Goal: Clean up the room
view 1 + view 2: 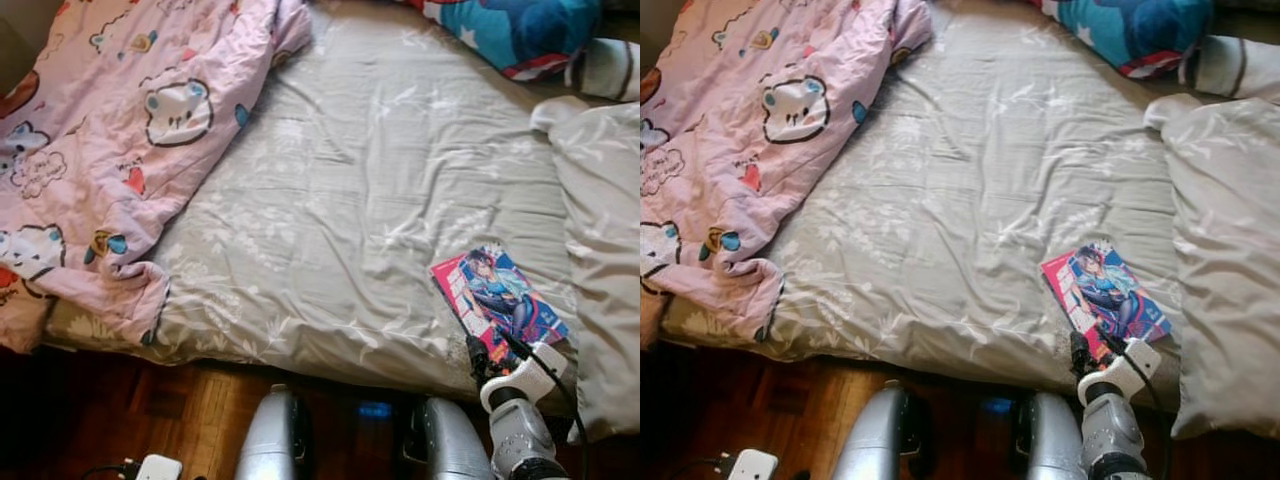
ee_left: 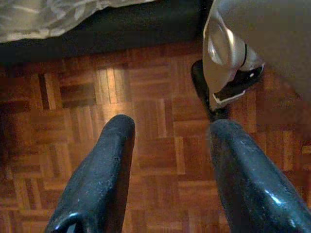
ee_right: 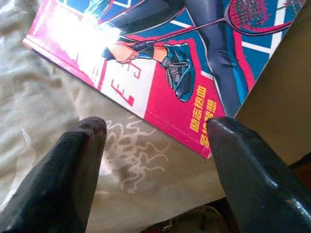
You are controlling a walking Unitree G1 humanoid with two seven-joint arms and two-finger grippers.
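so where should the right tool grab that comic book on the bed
Take the comic book by its near corner, coming in low from the bed's foot edge. It lies flat on the grey sheet, and the open right tool already straddles that corner.

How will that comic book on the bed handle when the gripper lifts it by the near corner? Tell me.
The comic book looks thin and soft-covered, so it will probably sag if held by one corner. Its glossy cover may slip between the fingers. It lies flat on the soft sheet, so the right gripper, open beside it, may struggle to get under the edge.
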